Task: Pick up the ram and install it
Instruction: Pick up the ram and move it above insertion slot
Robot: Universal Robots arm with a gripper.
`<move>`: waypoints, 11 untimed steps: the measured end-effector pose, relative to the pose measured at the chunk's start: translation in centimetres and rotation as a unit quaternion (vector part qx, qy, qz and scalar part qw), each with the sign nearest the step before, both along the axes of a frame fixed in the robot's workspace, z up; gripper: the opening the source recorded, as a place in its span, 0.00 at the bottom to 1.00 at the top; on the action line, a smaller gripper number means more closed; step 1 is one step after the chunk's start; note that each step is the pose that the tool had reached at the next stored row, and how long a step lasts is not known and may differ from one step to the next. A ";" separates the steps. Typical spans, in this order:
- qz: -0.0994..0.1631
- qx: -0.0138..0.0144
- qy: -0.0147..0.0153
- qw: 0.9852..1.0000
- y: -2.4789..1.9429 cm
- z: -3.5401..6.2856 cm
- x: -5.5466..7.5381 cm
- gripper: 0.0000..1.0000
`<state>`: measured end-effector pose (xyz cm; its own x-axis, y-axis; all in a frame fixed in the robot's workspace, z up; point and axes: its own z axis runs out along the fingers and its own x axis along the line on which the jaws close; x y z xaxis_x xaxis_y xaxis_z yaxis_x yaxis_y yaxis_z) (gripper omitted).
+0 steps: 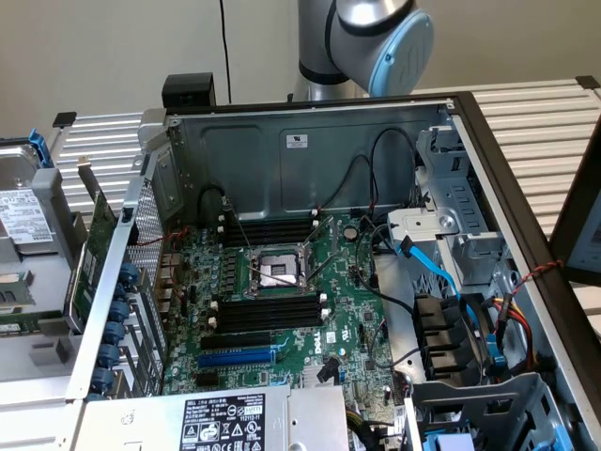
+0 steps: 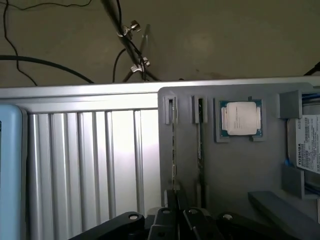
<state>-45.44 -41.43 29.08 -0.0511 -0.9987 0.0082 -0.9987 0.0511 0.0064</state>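
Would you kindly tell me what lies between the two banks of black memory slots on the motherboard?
The processor socket lies between them, as the exterior view shows.

Exterior camera: high, oblique, mid-range, looking into open case [image 1: 310,141]. Wrist camera: close, straight down past gripper [image 2: 176,200] onto tray [image 2: 240,170] beyond it. Shared: ribbed bench [image 1: 535,113].

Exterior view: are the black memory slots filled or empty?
Empty: the black memory slots show bare channels, no stick seated.
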 end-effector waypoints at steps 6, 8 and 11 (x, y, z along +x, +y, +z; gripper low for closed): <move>0.000 0.000 0.000 1.000 -0.19 2.72 1.1 0.12; 0.000 0.000 0.000 1.000 -0.27 3.63 1.5 0.12; 0.000 0.000 0.000 1.000 -0.46 4.98 2.3 0.12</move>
<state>-43.12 -41.89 34.06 -0.0510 -0.9987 0.0082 -0.9987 0.0510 0.0067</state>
